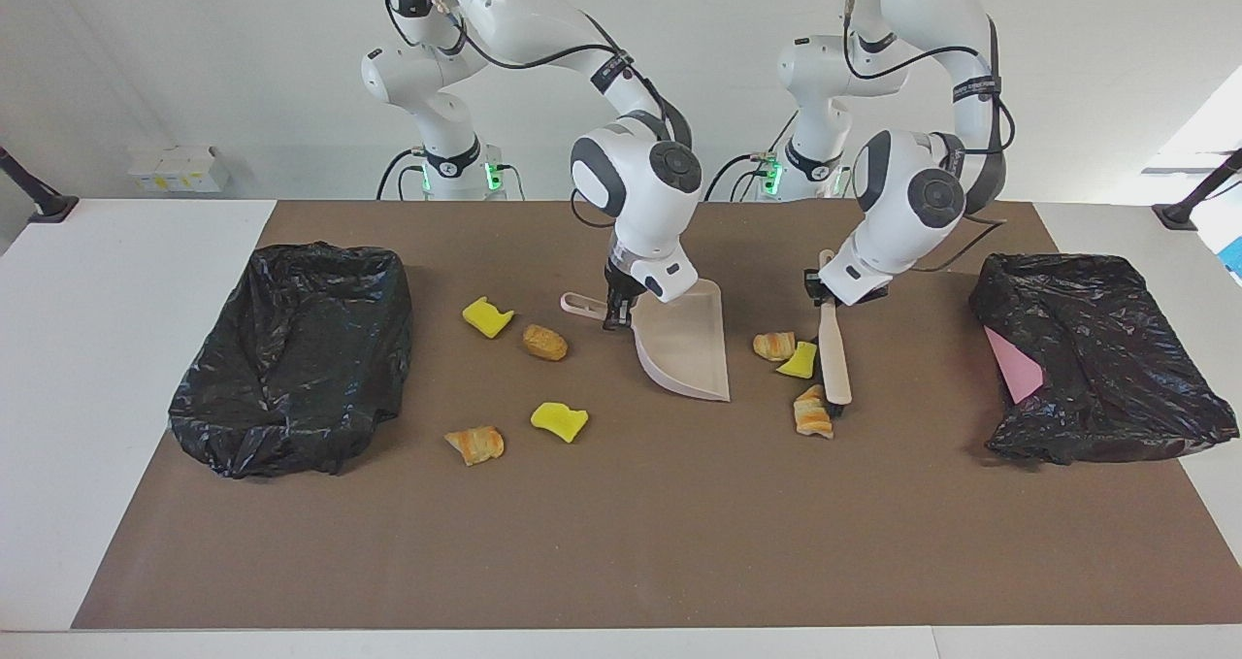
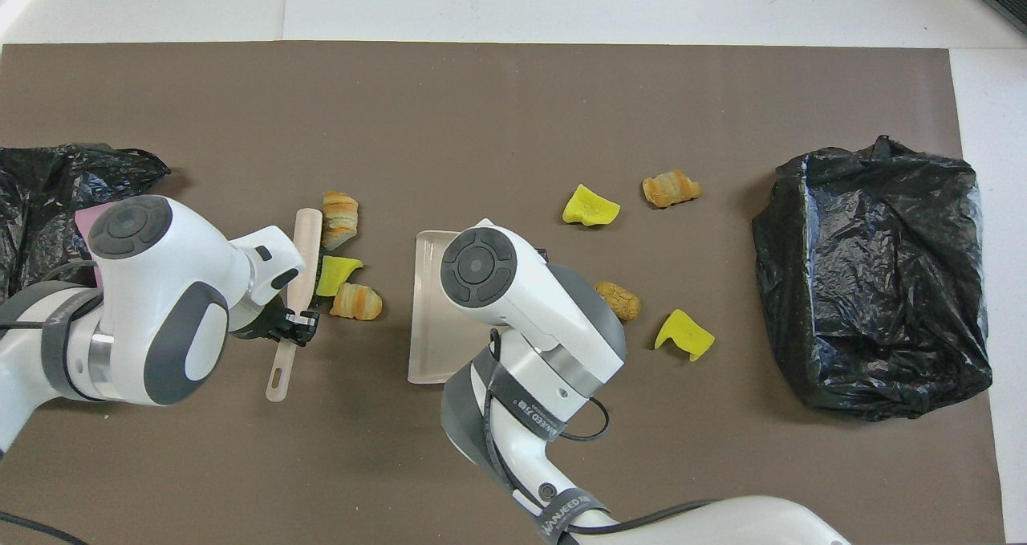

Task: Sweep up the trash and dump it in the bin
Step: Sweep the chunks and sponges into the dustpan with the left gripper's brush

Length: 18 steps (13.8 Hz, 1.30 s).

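The left gripper is clenched on the brush handle, its bristles against three trash pieces; the right gripper grips the dustpan handle, pan tilted beside them. Four more pieces lie toward the right arm's end.

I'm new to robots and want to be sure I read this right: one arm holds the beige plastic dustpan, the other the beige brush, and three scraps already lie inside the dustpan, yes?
Not quite. The beige plastic dustpan is empty; the three scraps lie on the brown mat between it and the beige brush, as the facing view shows. The right gripper does hold the dustpan and the left gripper the brush.
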Each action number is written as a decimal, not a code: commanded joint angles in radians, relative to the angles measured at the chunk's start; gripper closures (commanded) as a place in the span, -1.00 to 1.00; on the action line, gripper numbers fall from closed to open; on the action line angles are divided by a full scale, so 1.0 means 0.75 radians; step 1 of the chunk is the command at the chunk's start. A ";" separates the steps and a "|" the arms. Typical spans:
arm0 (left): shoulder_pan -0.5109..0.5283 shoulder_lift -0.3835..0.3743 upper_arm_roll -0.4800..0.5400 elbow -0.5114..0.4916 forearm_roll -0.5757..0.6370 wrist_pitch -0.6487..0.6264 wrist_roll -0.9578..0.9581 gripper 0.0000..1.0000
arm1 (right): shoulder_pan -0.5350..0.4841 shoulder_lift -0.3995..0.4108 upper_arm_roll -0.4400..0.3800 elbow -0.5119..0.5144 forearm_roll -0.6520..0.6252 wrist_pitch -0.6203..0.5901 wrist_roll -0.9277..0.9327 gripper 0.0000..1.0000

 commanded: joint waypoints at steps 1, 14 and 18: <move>-0.134 -0.070 0.016 -0.060 -0.076 0.009 -0.101 1.00 | -0.006 -0.039 0.011 -0.064 -0.031 0.035 -0.048 1.00; -0.139 -0.111 0.012 0.077 -0.187 -0.040 -0.149 1.00 | -0.012 -0.041 0.007 -0.068 -0.033 0.021 -0.064 1.00; 0.016 0.048 0.012 0.147 -0.072 0.011 0.008 1.00 | -0.012 -0.041 0.009 -0.068 -0.033 0.023 -0.064 1.00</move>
